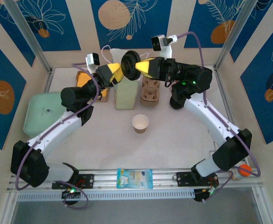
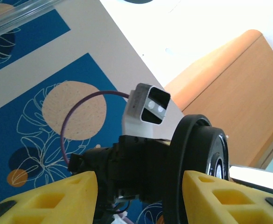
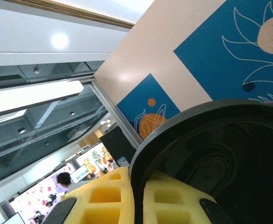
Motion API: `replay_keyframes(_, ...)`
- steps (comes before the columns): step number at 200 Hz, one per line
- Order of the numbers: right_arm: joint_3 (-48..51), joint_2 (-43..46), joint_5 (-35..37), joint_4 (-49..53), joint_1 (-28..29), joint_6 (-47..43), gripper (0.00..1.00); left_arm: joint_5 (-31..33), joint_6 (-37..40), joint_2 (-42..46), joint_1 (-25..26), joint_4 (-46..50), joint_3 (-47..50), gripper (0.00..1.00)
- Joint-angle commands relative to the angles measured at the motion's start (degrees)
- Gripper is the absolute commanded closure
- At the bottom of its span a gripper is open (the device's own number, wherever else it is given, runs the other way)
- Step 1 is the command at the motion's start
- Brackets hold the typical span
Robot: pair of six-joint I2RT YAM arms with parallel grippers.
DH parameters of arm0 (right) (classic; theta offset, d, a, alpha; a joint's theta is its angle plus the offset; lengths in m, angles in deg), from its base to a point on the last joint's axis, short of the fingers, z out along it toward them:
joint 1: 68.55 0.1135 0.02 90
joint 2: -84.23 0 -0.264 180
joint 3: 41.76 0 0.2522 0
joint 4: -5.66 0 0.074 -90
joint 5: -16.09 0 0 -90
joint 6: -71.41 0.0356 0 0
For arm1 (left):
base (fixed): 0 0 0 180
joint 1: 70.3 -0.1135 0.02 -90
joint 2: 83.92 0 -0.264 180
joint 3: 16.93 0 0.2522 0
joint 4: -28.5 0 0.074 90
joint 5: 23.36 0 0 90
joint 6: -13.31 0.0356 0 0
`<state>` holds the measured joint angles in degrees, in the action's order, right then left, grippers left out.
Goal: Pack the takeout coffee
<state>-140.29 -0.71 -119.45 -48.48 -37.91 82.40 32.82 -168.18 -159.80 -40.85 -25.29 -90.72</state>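
Right gripper is clamped on the rim of the black lid, which I hold on edge above the bag. Left gripper is about half open and faces it, gripping nothing. The lid looks bare, with no cup on it. An open brown cup stands before the bag, likely the one to cap. Capping and bagging are both left.

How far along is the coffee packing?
Nothing looks packed yet. In hand: the right gripper pinches the black lid, raised near the bag; the left gripper is open beside it. Left: the cup on the table is lidless and outside the bag.
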Motion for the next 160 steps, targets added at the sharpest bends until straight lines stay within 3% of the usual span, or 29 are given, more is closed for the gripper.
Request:
replay_keyframes(1,-2.0,1.0,2.5,-6.3,0.6,1.9,0.92,1.0,-1.0,0.3,0.8,-5.0,-2.7,0.50)
replay_keyframes(58,-1.9,-2.3,6.0,-12.4,0.5,6.2,0.93,1.5,-1.2,-0.6,1.6,-5.9,-3.5,0.54)
replay_keyframes(160,-0.2,-3.1,8.1,-12.4,-0.3,5.5,0.95,2.1,-1.3,-1.1,2.5,-7.0,-3.5,0.60)
